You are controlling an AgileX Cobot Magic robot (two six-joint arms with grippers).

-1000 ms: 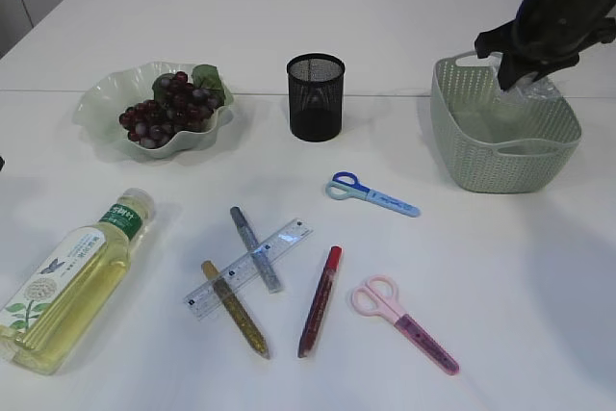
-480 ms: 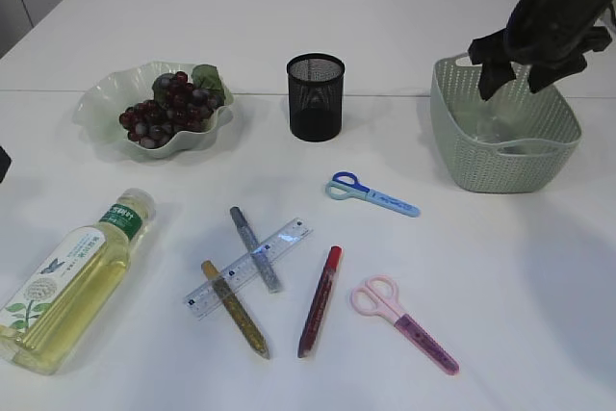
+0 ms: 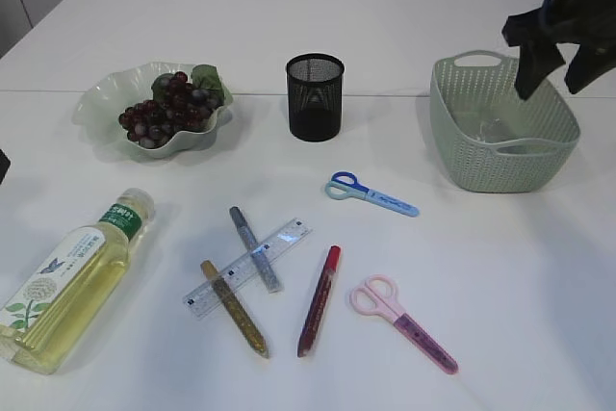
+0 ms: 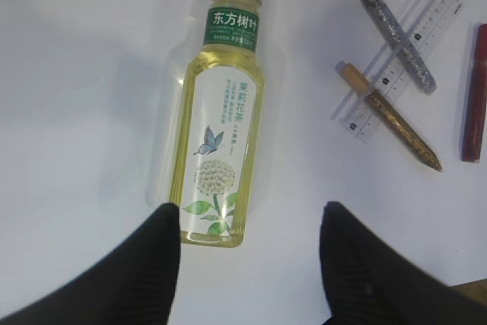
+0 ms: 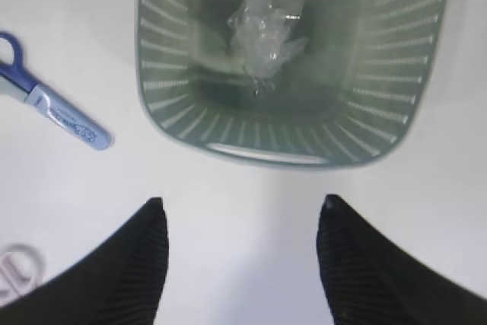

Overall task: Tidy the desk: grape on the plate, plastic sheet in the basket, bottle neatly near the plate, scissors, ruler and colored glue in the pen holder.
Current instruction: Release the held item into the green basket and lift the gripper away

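the crumpled plastic sheet [image 5: 262,32] lies on the floor of the basket [image 5: 228,146], let go. above it the right tool [image 5: 240,256] hangs with its fingers spread and nothing between them. the grape [image 3: 164,108] sits on the plate [image 3: 101,103]. the bottle [image 4: 221,123] lies on its side on the worktop [image 3: 520,267], just ahead of the left tool [image 4: 247,264], whose fingers stand apart and empty.

the round bottle could roll or slip when gripped. the ruler [image 3: 248,269] lies crossed with two glue sticks, so a pinch there may drag a neighbour.

only the right wrist view shows the sheet plainly; from the exterior view it is a faint glint. only that view shows the pen holder [image 3: 315,96] and all of the pink scissors [image 3: 402,322].
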